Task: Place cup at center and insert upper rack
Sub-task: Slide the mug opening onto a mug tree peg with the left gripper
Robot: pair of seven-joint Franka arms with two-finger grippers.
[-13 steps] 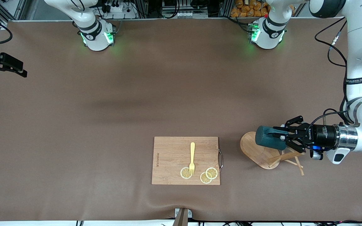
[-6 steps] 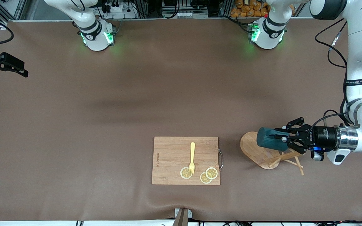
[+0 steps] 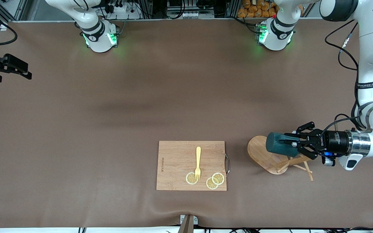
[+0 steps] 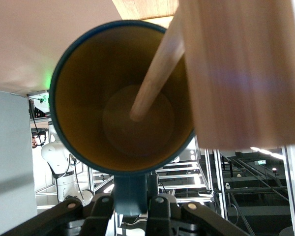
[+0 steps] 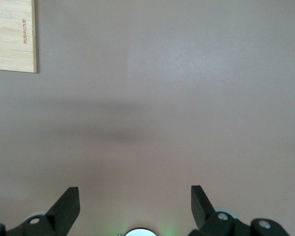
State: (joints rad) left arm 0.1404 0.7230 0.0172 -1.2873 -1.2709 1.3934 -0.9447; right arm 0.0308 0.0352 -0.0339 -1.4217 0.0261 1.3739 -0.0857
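While our left hand (image 3: 291,142) is clenched on the handle of the cup (image 3: 279,144), the cup hangs on its side over the upper rack (image 3: 270,155), with its mouth turned toward the wrist. The rack stands upright on the tabletop (image 3: 141,106), at about four o'clock from the middle of the front view, toward the left arm's end. In the left wrist view one thin peg (image 4: 155,73) reaches into the yellowish inside of the cup (image 4: 123,98), so the cup is not yet free of the rack.

We judge the cup to be glazed ceramic: stiff, smooth, a little slippery, rather heavy for its size, and it can chip if it knocks the wood. The handle is a narrow hold, so the cup may swing around it; we would move slowly.

The rack looks like light bamboo, matte and with fine grain. Its base is a flat oval, its post is round, and its pegs are thin and angled. We think it is light and stiff, but the pegs can snap. The post seems the best place to take it, near the base.

At six o'clock lies a rectangular bamboo cutting board (image 3: 176,155) with a metal handle, a yellow fork (image 3: 198,161) and lemon slices (image 3: 215,180).

Our right hand (image 3: 8,68) waits released at nine o'clock, over bare tabletop.
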